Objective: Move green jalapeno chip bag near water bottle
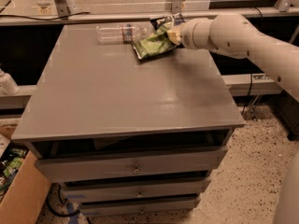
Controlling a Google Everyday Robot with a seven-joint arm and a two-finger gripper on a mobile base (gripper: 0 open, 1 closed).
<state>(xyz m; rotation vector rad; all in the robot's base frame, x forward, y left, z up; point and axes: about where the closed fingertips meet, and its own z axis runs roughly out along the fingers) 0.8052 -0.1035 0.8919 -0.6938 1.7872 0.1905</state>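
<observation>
A: Looking for the green jalapeno chip bag (150,43). Lying where?

B: Resting near the far edge of the grey cabinet top (126,92), slanting from lower left up to upper right. Sitting just beside the water bottle (122,32), itself lying on its side to the left. Possibly touching the bottle's right end, but too close for telling.

A: And the gripper?

B: Reaching in from the right on a pale, rounded arm (233,31). Meeting the bag's upper right end with the gripper (174,33), just in front of a smaller dark chip bag (166,20). Not clamping the bag any longer: opening, so letting it go.

A: Wondering how the bag is going to handle.

B: Judging by looks alone: weighing very little, crinkling and giving way under pressure, sliding easily on its glossy film. Probably carrying brittle chips inside a cushion of air, so crushing readily under a hard squeeze.

A: Taking hold where, then?

B: Pinching lightly at a flat sealed end or a corner, much like the end now against the gripper. Avoiding the puffed middle, to spare the chips and keep the film from slipping out. Risking, with any dragging, a nudge to the bottle, probably rolling freely while lying sideways.
</observation>
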